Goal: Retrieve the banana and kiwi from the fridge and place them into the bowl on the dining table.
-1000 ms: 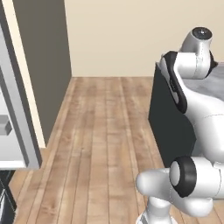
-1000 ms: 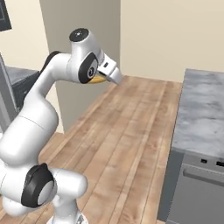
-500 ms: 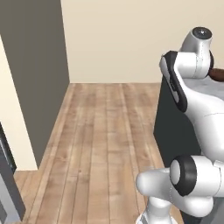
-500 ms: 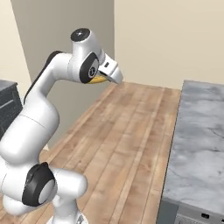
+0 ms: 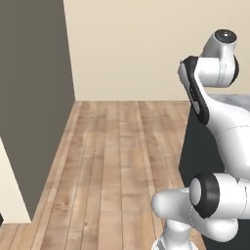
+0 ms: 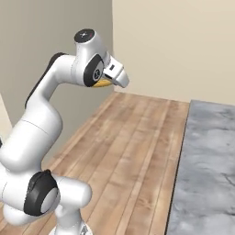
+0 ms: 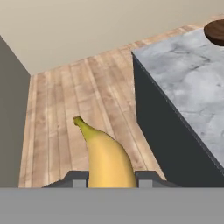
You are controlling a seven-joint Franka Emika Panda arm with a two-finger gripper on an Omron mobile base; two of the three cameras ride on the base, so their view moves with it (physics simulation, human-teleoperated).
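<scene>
Yellow fills the low centre of my hand view: the banana (image 7: 107, 159) sits clamped between the jaws of the gripper (image 7: 108, 178), its dark-tipped end pointing out toward 11 o'clock over the wooden floor (image 7: 65, 109). In the right base view I catch a sliver of that yellow under the hand, so the fruit is riding high, well above the floor. The dining table (image 7: 188, 83) runs from 1 o'clock down to 4 o'clock in the hand view, marble top over a dark side panel, and the bowl (image 7: 215, 31) peeks in at the far 2 o'clock corner, well apart from the banana. I judge this is the carry leg, with the kiwi not yet fetched. To do it well I'd keep the grip firm and the hand level, bring the base alongside the table, and only lower once the banana is above the bowl's rim. The table's near corner and its long edge are what I'd watch as the arm swings right. The dark wall (image 5: 34, 107) at 9 o'clock is well clear, and the floor ahead lies open.
</scene>
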